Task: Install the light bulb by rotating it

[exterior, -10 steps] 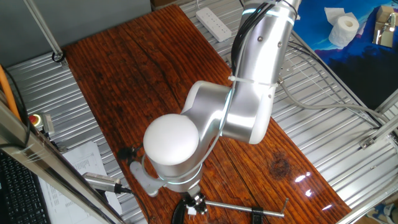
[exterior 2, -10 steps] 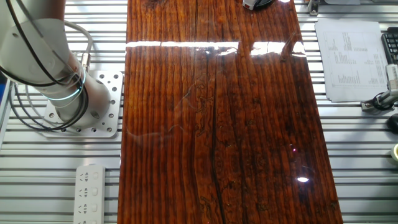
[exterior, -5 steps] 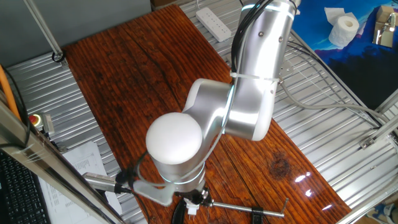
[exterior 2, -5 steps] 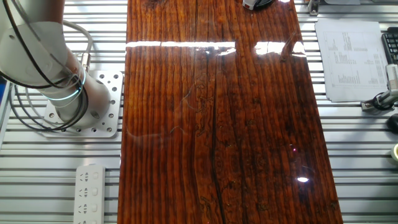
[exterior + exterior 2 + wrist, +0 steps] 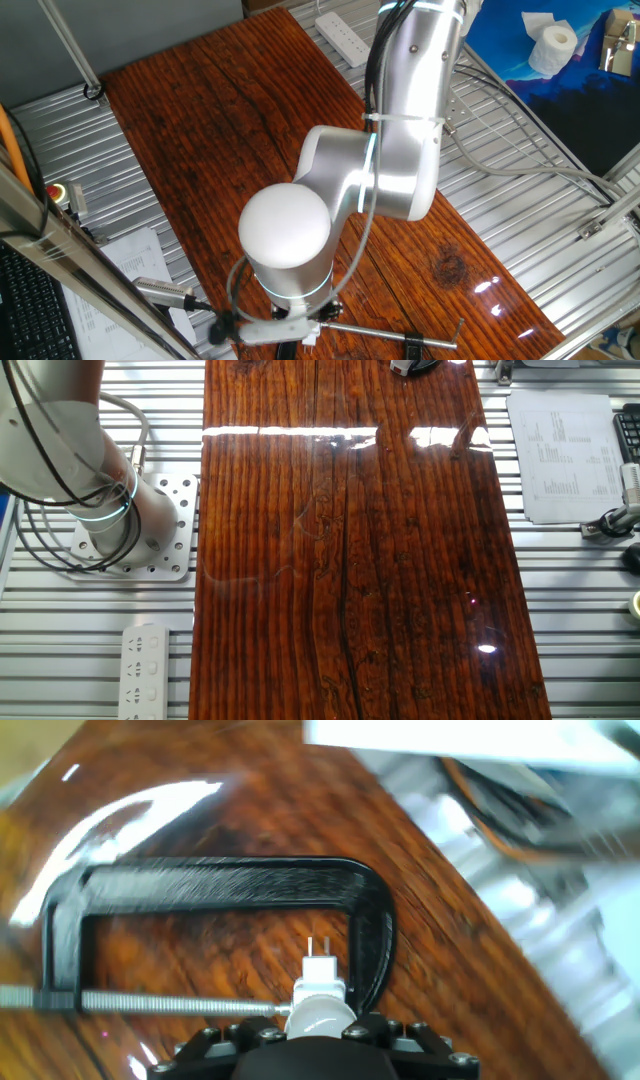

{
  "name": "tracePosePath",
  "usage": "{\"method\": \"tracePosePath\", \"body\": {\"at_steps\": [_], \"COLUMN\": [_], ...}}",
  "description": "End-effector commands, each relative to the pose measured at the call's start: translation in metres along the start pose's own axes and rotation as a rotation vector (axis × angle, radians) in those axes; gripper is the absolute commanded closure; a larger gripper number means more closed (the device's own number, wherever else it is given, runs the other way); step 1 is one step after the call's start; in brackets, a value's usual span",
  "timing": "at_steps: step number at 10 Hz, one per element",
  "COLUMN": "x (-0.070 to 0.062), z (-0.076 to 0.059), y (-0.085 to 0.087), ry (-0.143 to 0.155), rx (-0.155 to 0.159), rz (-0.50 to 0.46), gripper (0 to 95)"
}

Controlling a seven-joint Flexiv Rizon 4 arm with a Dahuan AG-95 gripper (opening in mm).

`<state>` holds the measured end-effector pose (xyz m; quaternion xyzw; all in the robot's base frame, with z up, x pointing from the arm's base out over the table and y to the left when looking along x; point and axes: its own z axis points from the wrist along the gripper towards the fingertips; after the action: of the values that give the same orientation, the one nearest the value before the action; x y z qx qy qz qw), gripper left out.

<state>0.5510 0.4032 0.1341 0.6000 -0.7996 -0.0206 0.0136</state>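
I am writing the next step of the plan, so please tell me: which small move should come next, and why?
Probably a small wrist turn, kept centred. In the hand view, which is blurred, a white rounded part, likely the light bulb, sits under the camera against a two-pronged white fitting inside the black C-clamp.

White light bulb (image 5: 320, 1010), upright, bottom centre.

Wood-grain bench (image 5: 340, 560) on slatted metal frame. White power strip (image 5: 344, 36) at far edge, toilet paper roll (image 5: 552, 48) beyond. Printed sheet (image 5: 560, 455) beside bench. Black C-clamp (image 5: 220, 910) lying on bench, motion-blurred.
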Motion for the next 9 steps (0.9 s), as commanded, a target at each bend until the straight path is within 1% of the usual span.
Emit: {"method": "tracePosePath", "body": {"at_steps": [1,4,5,7,9], "x": [0.001,0.003,0.005,0.007,0.008], "z": [0.002,0.006,0.009,0.015,0.019], "y": [0.000,-0.001,-0.001,-0.004,-0.005], "ry": [0.012,0.014,0.010,0.014,0.013], "rx": [0.020,0.028,0.030,0.040,0.041], "rz": [-0.414,-0.516,-0.526,-0.569,-0.588], "gripper": [38.0,38.0,38.0,38.0,38.0]}}
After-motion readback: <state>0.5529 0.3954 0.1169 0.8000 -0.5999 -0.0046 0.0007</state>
